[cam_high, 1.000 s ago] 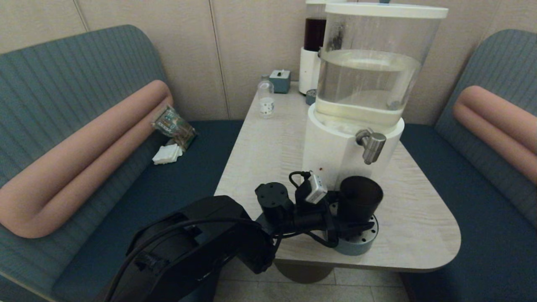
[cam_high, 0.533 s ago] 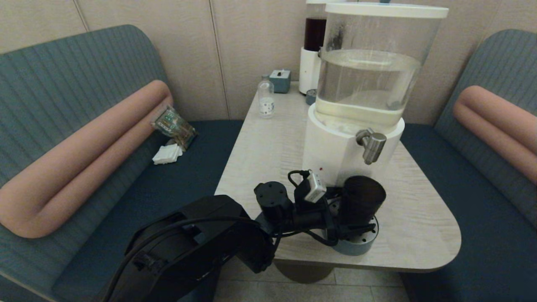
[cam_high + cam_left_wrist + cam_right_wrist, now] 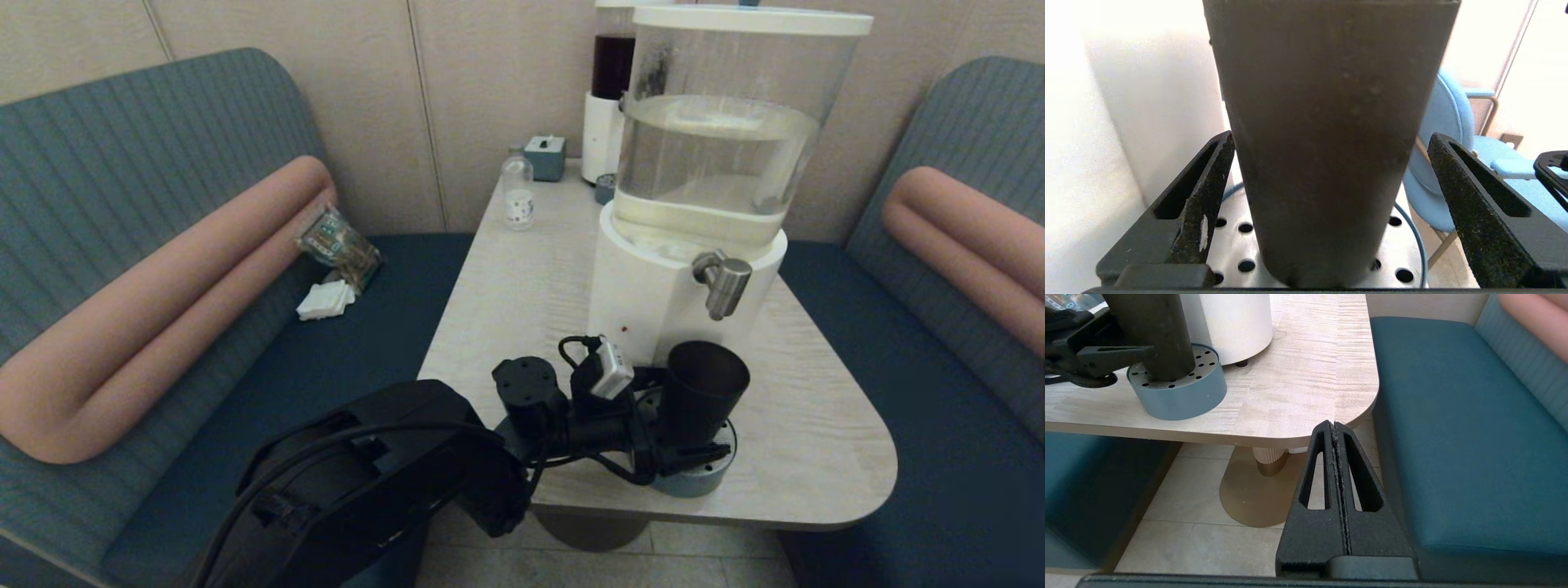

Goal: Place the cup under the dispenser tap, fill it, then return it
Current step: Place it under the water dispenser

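step: placing cup [image 3: 1327, 134] under tap [image 3: 723, 282] | left tool [image 3: 1327, 212] spread around cup, near worktop front edge | right tool [image 3: 1336, 437] pressed together, idling | next: filling

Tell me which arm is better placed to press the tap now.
Left. Its open hand straddles the cup on the drip stand, just below the tap. The right hand hangs shut off the table's edge.

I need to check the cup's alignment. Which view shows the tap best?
The head view: the tap juts from the white base, with the cup on the drip tray below, flanked by the open left gripper. The left wrist view shows only the cup; the right wrist view cuts off below the tap.
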### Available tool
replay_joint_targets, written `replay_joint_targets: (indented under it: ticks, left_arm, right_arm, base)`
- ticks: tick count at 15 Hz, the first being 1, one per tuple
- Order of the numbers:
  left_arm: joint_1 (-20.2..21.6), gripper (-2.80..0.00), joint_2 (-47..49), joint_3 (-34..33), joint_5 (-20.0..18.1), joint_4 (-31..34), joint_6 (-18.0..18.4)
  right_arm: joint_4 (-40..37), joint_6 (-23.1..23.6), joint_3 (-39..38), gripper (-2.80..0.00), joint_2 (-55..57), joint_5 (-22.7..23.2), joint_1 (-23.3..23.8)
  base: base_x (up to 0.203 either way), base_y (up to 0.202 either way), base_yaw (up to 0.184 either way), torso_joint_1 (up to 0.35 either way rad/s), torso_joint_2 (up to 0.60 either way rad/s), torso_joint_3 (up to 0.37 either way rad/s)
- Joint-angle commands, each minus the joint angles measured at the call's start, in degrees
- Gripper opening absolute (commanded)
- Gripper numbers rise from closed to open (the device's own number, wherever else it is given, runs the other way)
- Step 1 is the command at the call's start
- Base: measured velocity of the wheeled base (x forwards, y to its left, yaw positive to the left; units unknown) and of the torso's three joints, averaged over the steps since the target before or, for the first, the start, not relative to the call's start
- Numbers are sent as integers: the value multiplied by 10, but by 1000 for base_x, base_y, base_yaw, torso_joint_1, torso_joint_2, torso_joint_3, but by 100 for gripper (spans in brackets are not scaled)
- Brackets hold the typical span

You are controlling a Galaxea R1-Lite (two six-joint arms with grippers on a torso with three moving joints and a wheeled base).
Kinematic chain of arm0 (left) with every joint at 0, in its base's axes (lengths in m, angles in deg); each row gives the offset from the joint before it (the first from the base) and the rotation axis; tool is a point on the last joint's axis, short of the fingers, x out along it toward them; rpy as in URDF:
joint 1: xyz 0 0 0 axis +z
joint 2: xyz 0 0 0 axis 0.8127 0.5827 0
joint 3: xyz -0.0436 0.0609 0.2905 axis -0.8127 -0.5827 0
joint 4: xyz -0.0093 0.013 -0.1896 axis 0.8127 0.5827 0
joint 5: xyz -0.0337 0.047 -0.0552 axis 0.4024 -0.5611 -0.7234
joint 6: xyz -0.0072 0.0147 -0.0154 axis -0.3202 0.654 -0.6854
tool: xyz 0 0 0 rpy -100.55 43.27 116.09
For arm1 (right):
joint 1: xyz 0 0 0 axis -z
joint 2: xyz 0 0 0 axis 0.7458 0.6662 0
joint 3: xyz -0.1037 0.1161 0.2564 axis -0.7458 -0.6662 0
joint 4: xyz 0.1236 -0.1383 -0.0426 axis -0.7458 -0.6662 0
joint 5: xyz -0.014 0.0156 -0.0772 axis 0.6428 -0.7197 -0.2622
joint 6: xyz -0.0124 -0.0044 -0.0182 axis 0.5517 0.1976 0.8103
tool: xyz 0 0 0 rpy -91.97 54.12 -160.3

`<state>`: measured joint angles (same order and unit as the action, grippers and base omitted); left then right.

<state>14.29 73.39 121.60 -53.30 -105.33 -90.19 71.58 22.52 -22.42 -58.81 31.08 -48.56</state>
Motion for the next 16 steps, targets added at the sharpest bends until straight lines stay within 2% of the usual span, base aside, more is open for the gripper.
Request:
replay_joint_targets:
  ticks: [1,6,11,16]
  left_arm:
    - [1,0,-18,-22,0,-5,2]
    - [7,0,-61,-91,0,-5,8]
    - [11,0,-124,-193,-1,-5,15]
    - [21,0,-211,-341,-1,-5,20]
  right_arm:
    - [0,0,-8,-280,-1,0,0]
    - [0,0,-8,-280,-2,0,0]
    - [0,0,-8,-280,-2,0,0]
    - [0,0,-8,-280,-1,0,0]
  base:
    - [0,0,0,0,0,0]
    - [0,0,0,0,0,0]
    - [0,0,0,0,0,0]
    - [0,0,0,0,0,0]
